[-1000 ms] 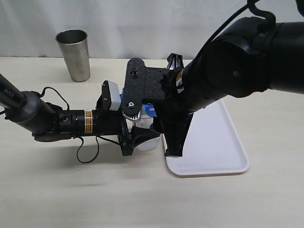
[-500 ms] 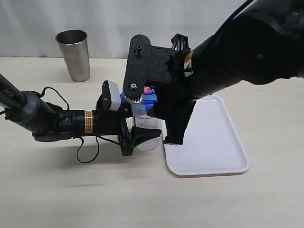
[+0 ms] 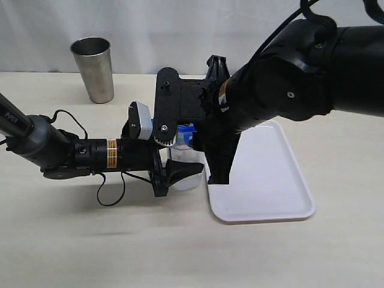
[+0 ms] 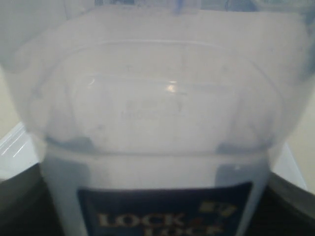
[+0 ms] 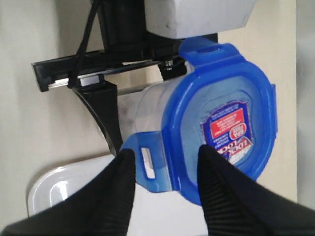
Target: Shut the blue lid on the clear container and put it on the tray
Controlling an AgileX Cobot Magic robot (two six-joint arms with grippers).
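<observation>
Between your right gripper's [image 5: 165,156] fingers sits one side flap [image 5: 145,167] of the blue lid [image 5: 216,113]. The jaws stand apart over it with nothing clamped, and one finger reaches over the lid top next to the sticker [image 5: 231,132]. The lid rests on the clear container [image 4: 157,147], which your left gripper [image 3: 179,173] grasps by its sides. The container stands on the table just short of the tray [image 3: 276,180], not on it.

Your main risk is an off-centre push. The flaps look flared out and unlatched. If you bear down on one edge, the lid may skew on the rim, or the container may twist and tilt in the left grasp. A finger could also skid off the smooth flap and knock the lid askew.

The second risk is crowding. Your right wrist hangs very near the left gripper's camera housing, so any sideways correction could bump it and jolt the container.

Your left arm lies low and nearly level over the table, gripper horizontal. Your right arm comes in high from the tray side and bends down, gripper pointing down at the lid. The steel cup [image 3: 93,69] stands well clear behind the left arm.
</observation>
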